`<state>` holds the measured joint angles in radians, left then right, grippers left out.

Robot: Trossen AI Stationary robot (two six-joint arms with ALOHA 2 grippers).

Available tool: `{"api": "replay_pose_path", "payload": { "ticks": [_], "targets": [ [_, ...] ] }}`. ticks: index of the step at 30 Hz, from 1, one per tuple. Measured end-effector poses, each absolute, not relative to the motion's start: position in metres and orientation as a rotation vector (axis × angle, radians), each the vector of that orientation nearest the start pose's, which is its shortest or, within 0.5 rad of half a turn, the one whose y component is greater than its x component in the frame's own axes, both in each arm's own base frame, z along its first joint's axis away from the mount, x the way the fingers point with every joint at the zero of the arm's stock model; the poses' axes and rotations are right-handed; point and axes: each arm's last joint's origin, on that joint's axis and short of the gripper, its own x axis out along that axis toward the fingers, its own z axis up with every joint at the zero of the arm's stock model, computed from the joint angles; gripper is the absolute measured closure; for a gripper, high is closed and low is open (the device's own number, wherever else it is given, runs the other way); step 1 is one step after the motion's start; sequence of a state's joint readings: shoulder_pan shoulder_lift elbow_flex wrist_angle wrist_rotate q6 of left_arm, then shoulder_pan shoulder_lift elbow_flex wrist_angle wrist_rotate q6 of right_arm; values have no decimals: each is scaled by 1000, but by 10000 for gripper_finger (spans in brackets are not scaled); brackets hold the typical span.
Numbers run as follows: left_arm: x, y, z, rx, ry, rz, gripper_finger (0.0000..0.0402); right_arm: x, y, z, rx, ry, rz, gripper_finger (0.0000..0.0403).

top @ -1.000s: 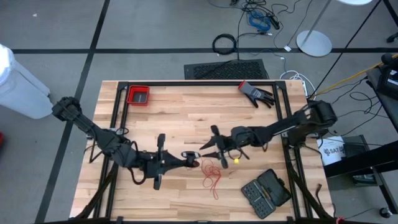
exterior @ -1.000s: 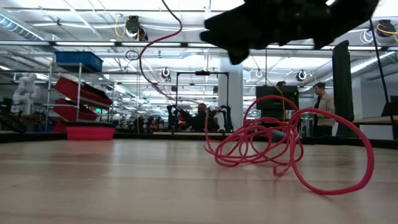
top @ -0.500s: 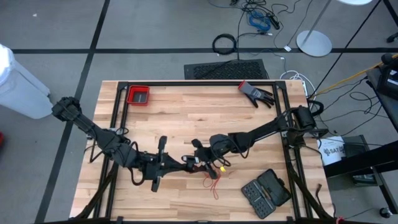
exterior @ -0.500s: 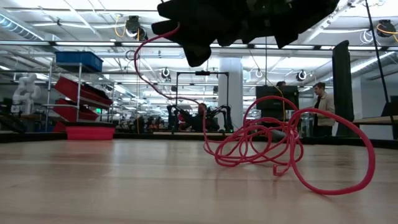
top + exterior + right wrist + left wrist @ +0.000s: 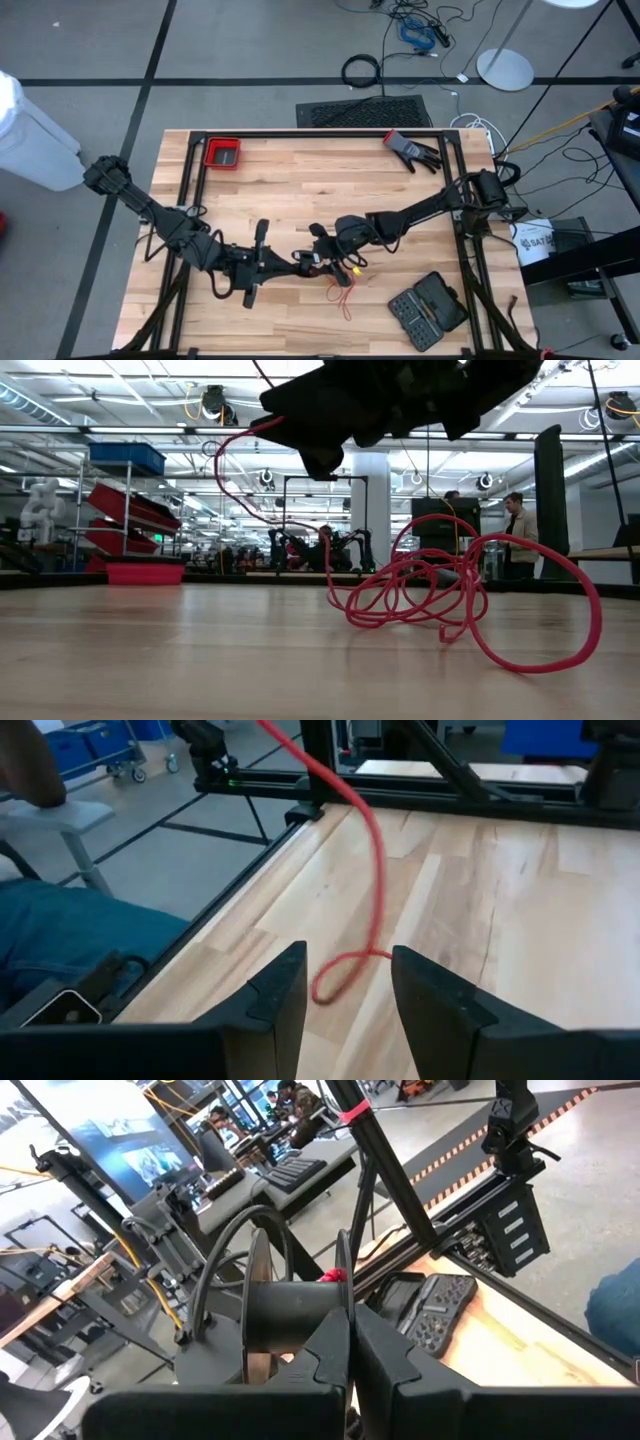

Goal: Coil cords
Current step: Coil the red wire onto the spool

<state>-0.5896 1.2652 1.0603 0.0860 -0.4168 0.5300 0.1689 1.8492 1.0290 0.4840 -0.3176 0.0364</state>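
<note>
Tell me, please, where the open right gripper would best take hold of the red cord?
Probably on the single strand rising from the red cord pile toward the spool, coming from above with the right gripper straddling it. That stretch hangs free and alone, while the loops on the table lie tangled together.

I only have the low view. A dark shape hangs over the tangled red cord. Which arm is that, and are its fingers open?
Observer: Both arms meet there, seen from above. The right gripper is open, and the red cord runs ahead of its fingers.
Operator: And the left one?
Observer: The left gripper is shut, with a black spool right at its fingertips.
Operator: Anything close to the cord pile?
Observer: A dark tool bit case lies open beside the pile, toward the right arm's side.
</note>
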Motion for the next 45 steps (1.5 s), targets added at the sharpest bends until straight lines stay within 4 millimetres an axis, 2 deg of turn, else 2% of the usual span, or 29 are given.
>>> {"api": "replay_pose_path", "payload": {
  "ticks": [7,17,19,29,40,45],
  "targets": [
    [244,-149,351,594,74,-202,394,387,71,187,48,354,466,282],
    [244,-149,351,594,75,-202,394,385,69,183,34,394,465,391],
    [244,-149,351,594,74,-202,394,385,68,183,33,399,463,398],
    [244,-149,351,592,75,-202,394,385,63,181,99,430,471,390],
    [244,-149,351,592,74,-202,394,384,61,179,110,452,484,325],
    [244,-149,351,592,74,-202,394,385,57,179,113,452,473,332]
  ]
}}
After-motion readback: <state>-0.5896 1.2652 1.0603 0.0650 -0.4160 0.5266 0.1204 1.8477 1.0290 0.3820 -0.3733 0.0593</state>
